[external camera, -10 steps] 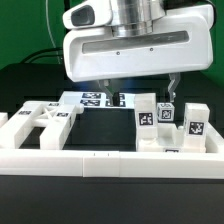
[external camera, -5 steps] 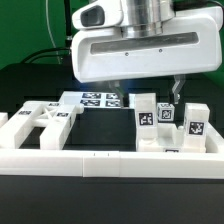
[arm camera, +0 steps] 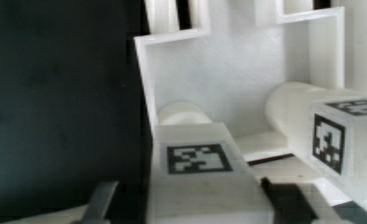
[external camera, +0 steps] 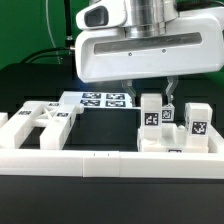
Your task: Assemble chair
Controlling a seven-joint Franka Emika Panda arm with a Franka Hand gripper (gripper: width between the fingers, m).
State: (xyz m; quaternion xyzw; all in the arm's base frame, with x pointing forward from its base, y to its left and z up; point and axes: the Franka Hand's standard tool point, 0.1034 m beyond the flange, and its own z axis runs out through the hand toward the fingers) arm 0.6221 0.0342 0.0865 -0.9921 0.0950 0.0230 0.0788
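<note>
With the end effector [external camera: 152, 93] partly open astride the upright tagged chair block [arm camera: 198, 150], gripping it, beside the low border wall [external camera: 90, 160] at the table's [external camera: 100, 125] edge toward the exterior view's right, I would keep both fingers [arm camera: 286, 195] pressed on the block's sides, sparing the neighbouring block [external camera: 196, 120].

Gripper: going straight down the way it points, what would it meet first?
The upright tagged block: it stands between the fingers of the gripper, both pressing its sides; depth is unclear.
</note>
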